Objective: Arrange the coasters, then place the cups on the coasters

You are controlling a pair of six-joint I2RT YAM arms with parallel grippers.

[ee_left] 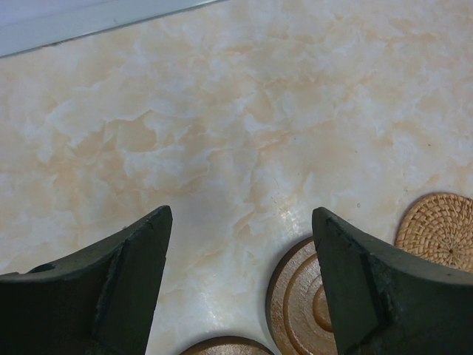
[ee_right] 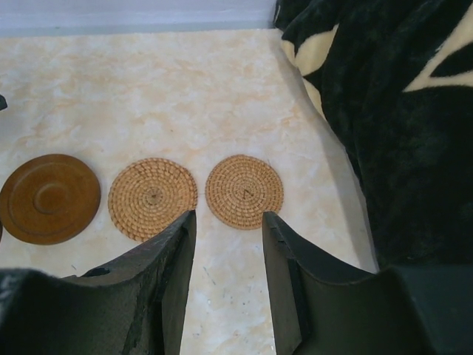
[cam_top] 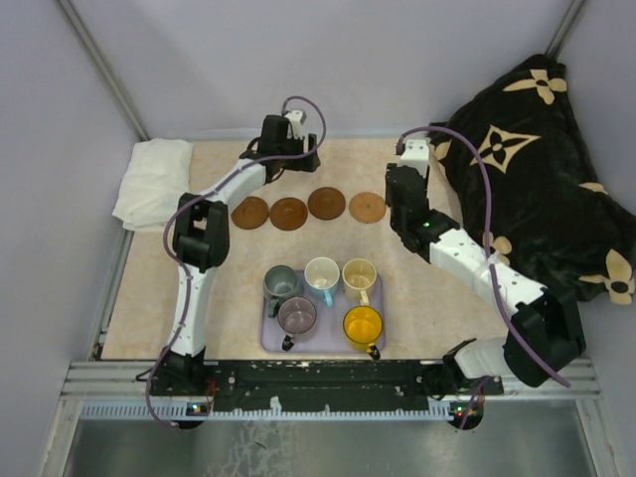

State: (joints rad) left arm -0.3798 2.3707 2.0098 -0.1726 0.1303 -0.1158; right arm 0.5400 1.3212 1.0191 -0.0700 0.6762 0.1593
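Bare tabletop [cam_top: 139, 293] along left edge, and between coasters [cam_top: 326, 203] and tray [cam_top: 328, 341]. Right edge crowded by black blanket [cam_top: 556, 179]; white cloth [cam_top: 154, 184] fills far-left corner.

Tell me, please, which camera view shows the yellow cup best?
The top external view: the yellow cup stands whole on the lavender tray, at its near right corner. Neither wrist view shows it at all.

A: Any writing, numbers or labels to read here?
B: None legible. The only marks are tan four-petal flower and pointed-star emblems printed on the black blanket [cam_top: 556, 199] at the table's [cam_top: 144, 288] far right corner.
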